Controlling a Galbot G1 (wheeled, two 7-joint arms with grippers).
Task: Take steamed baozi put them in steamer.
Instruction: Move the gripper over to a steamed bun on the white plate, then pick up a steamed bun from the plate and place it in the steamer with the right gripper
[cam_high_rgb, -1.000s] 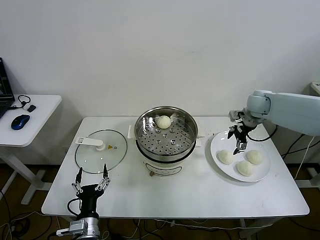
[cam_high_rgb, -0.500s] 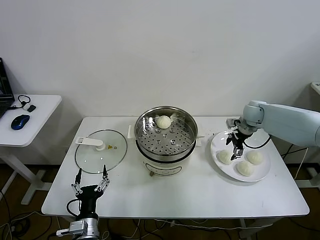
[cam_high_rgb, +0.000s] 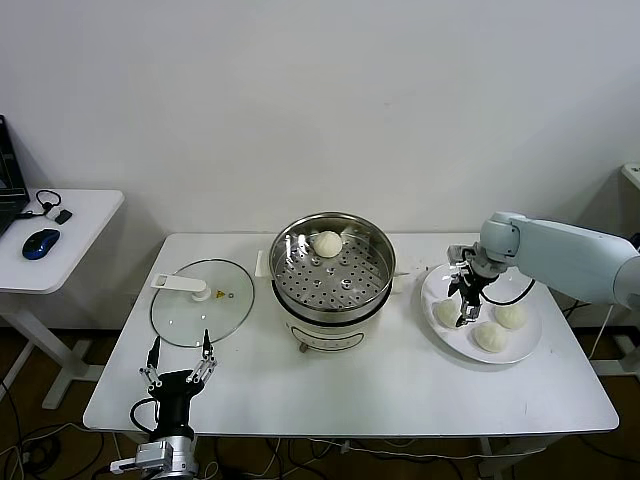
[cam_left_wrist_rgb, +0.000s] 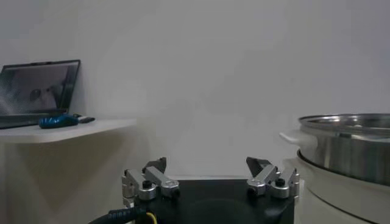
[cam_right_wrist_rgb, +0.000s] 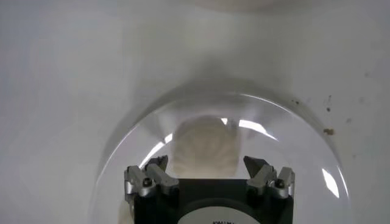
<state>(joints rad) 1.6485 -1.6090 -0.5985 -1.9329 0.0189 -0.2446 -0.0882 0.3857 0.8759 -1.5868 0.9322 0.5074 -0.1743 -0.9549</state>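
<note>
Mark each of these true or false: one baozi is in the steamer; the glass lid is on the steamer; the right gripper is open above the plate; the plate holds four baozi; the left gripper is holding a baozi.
1. One baozi lies in the steamer. True.
2. The glass lid is on the steamer. False: it lies flat on the table, on the steamer's left.
3. The right gripper is open above the plate. True: its jaws straddle the leftmost bun.
4. The plate holds four baozi. False: three lie on it.
5. The left gripper is holding a baozi. False: it is open and empty near the table's front edge.
</note>
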